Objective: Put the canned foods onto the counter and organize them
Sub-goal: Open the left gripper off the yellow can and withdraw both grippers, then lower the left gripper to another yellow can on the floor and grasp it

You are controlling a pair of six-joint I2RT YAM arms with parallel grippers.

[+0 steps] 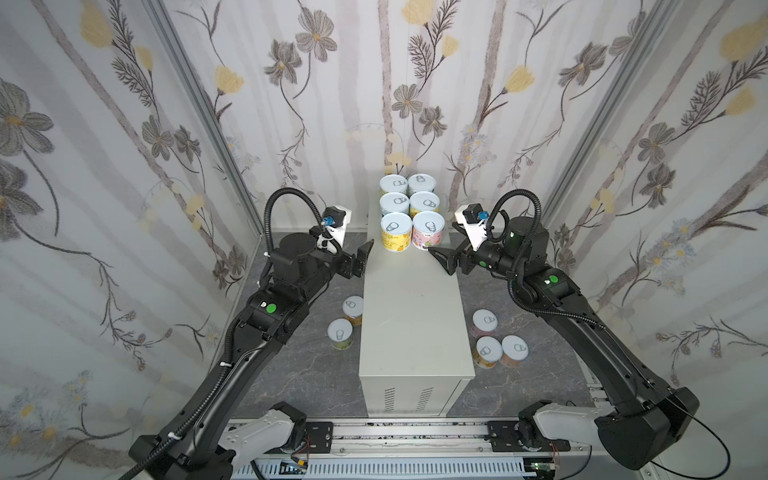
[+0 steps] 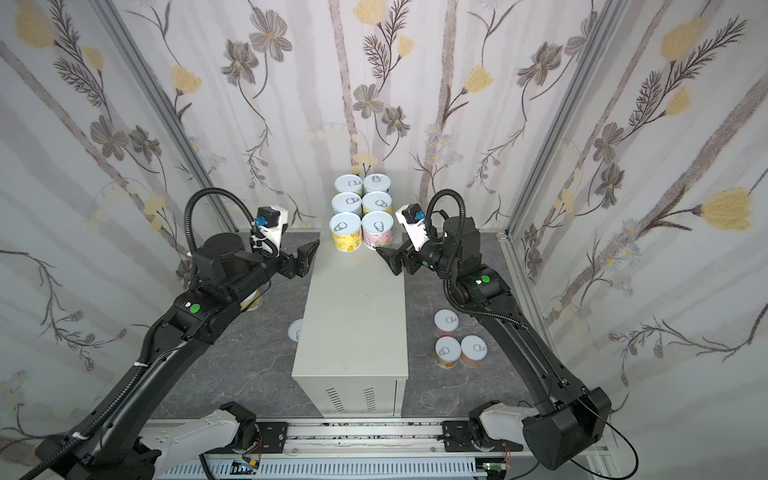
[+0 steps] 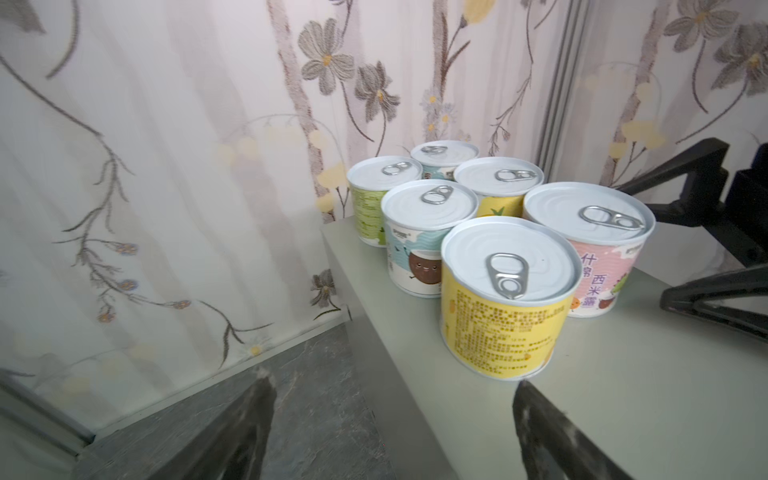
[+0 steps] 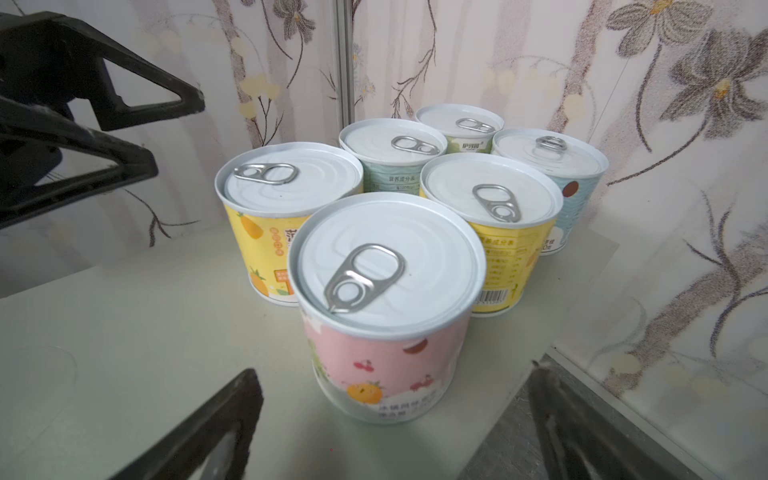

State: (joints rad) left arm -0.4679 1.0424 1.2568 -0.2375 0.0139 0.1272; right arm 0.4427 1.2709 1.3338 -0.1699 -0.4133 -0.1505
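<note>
Counter (image 3: 623,395) holds yellow can (image 3: 503,324) just beyond left pincer (image 3: 392,384) (spread wide).

The canned foods (image 4: 415,249) at the counter's 12 o'clock end have matt white painted lids, each with a bright bare-metal pull tab (image 4: 365,276). Their labels look like smooth satin paper. The counter (image 1: 411,316) is smooth painted sheet metal, pale and matt. The floor (image 1: 307,365) around it is smooth marbled grey with a low sheen. The walls (image 1: 124,166) look like matt printed cloth. The left gripper (image 3: 394,380) has fingers (image 3: 245,424) of matt black plastic, scuffed grey at the tips.
</note>
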